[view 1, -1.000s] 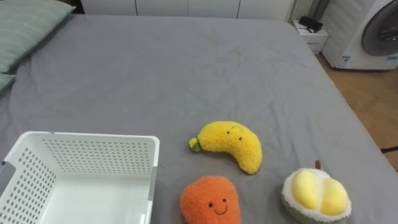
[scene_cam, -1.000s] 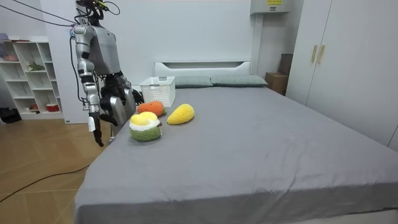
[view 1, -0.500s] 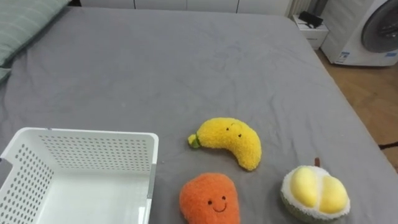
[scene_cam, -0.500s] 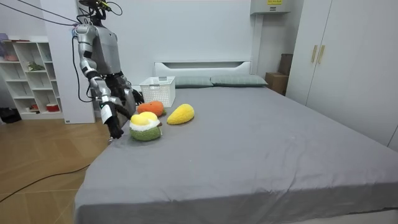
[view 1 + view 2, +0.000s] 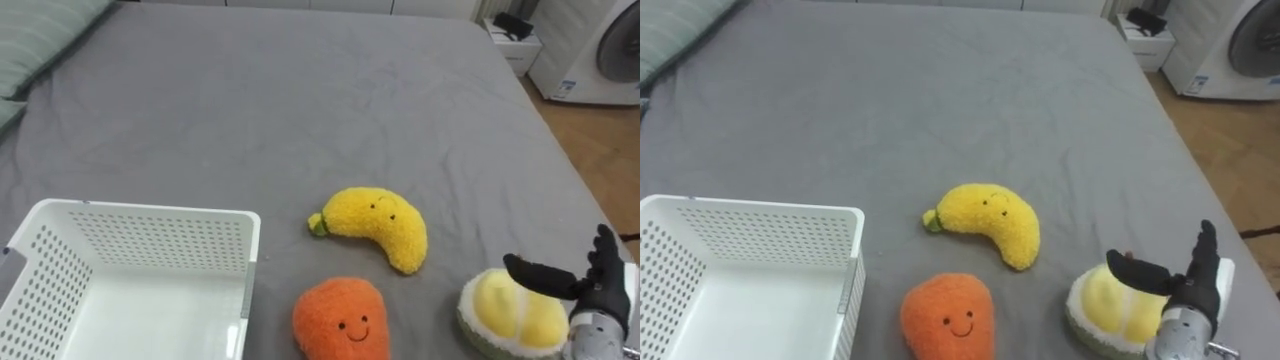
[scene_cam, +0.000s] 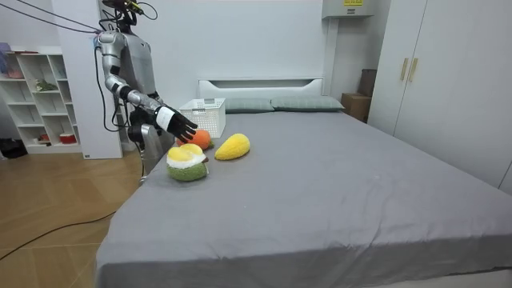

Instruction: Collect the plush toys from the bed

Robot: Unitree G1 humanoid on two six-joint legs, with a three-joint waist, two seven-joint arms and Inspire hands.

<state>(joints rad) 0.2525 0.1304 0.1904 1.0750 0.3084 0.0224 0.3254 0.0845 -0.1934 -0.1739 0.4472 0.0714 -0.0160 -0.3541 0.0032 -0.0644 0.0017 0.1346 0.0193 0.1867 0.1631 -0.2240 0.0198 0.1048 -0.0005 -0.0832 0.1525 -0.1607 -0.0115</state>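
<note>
1. Right hand [image 5: 601, 291] comes in at the near right. Its fingers are spread and straight, holding nothing. The thumb reaches left over the durian toy [image 5: 503, 316]; can't tell if it touches.
2. Durian toy: round plush with a fuzzy green rind and smooth yellow lobes on top. It sits on the bed [image 5: 300, 100] near its right edge, close to the near side.
3. Orange toy [image 5: 340, 322]: fuzzy rounded plush with a stitched smiley face. It lies left of the durian, apart from it.
4. Banana toy [image 5: 375, 225]: curved yellow plush with a green stem tip, just beyond the orange toy.
5. Basket [image 5: 150, 211]: white hard plastic with perforated walls, rectangular and open-topped, at the near left. A narrow gap separates it from the orange toy.
6. The bed has a grey, lightly creased sheet, with wide open cloth beyond the toys. A striped green pillow [image 5: 40, 35] lies at the far left.
7. The right bed edge drops to the wooden floor [image 5: 590, 140].
8. In the room view the robot stands at the bedside with this arm stretched over the toys.
</note>
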